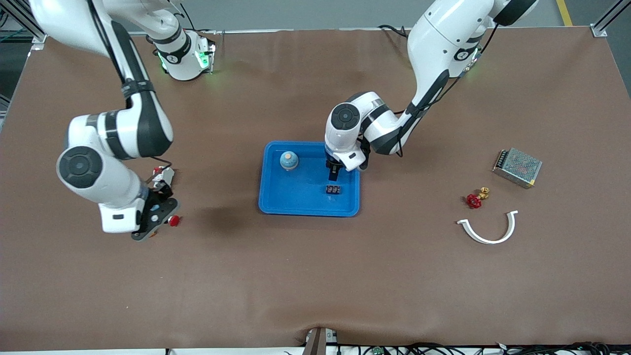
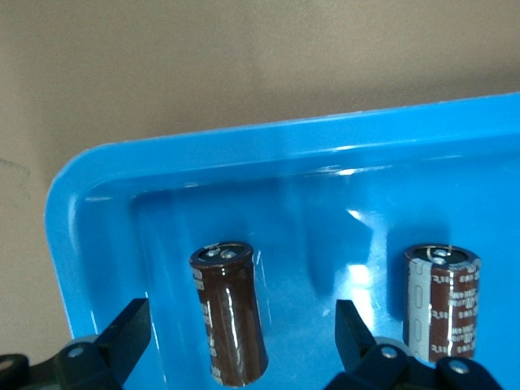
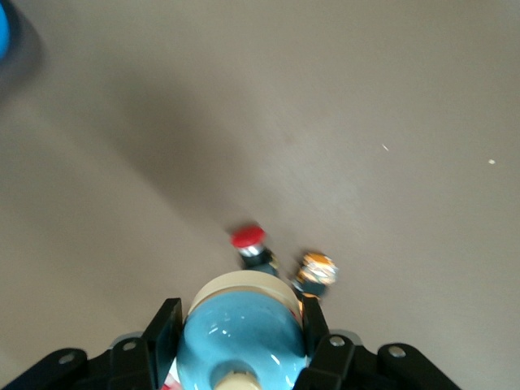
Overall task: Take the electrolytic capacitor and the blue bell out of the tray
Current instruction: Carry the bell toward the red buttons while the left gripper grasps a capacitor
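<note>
A blue tray (image 1: 276, 204) sits mid-table. A blue bell with a cream knob (image 1: 289, 160) stands in it toward the right arm's end. A small cluster of dark capacitors (image 1: 333, 189) lies in it toward the left arm's end. My left gripper (image 1: 334, 176) is low over them and open. Its fingers (image 2: 130, 333) stand either side of a brown capacitor (image 2: 231, 325) without touching it. A second capacitor with a white stripe (image 2: 443, 305) is beside it. My right gripper (image 1: 160, 183) is above the table toward the right arm's end, shut on a second blue bell (image 3: 240, 337).
A red push button (image 1: 173, 220) lies by my right gripper and also shows in the right wrist view (image 3: 248, 238), next to an orange-topped part (image 3: 315, 268). Toward the left arm's end lie a metal mesh box (image 1: 517, 167), a red-handled brass valve (image 1: 476, 198) and a white curved piece (image 1: 488, 231).
</note>
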{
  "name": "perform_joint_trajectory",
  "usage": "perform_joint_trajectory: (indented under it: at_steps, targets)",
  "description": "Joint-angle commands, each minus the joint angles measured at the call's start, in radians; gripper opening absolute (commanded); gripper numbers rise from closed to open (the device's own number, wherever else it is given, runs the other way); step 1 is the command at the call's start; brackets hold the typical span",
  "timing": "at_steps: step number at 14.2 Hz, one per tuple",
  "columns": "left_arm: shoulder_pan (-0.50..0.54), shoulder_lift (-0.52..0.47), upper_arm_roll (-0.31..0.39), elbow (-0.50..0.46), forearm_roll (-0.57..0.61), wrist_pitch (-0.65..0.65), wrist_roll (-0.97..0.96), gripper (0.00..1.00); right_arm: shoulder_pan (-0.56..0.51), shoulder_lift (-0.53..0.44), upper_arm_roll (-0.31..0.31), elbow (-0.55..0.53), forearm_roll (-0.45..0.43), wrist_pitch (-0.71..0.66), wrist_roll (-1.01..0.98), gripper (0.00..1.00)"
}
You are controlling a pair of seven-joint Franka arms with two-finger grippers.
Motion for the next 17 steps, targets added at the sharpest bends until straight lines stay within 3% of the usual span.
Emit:
perform_joint_trajectory:
  at_steps: [1,2,5,6,8,9,10,13,17]
  targets:
    - [-0.01,0.011,0.004,0.014,0.037,0.014,-0.05,0.98,-0.123,-0.024,0.019,-0.034,-0.02,0.006,-0.219,0.28]
    - [-0.01,0.011,0.004,0.014,0.037,0.014,-0.05,0.89,-0.16,-0.024,0.019,-0.043,-0.019,0.017,-0.287,0.28]
    - [-0.01,0.019,0.004,0.014,0.064,0.014,-0.055,0.87,-0.253,-0.025,0.019,-0.081,-0.019,0.046,-0.454,0.28]
    - [-0.011,0.019,0.004,0.014,0.066,0.012,-0.055,0.82,-0.281,-0.027,0.019,-0.106,-0.019,0.074,-0.499,0.28]
    - [-0.011,0.018,0.004,0.014,0.066,0.012,-0.05,0.36,-0.325,-0.033,0.021,-0.169,-0.013,0.133,-0.551,0.28]
    - [-0.011,0.019,0.004,0.02,0.075,0.01,-0.047,0.07,-0.344,-0.044,0.022,-0.215,-0.01,0.172,-0.558,0.28]
    - [-0.017,0.021,0.003,0.02,0.084,0.01,-0.046,0.0,-0.361,-0.055,0.024,-0.265,-0.01,0.228,-0.561,0.28]
    - [-0.031,0.022,0.003,0.028,0.087,0.003,-0.042,0.0,-0.399,-0.053,0.026,-0.365,0.016,0.37,-0.6,0.28]
    - [-0.037,0.016,0.0,0.087,0.087,-0.089,-0.035,0.0,-0.419,-0.039,0.026,-0.405,0.026,0.443,-0.602,0.28]
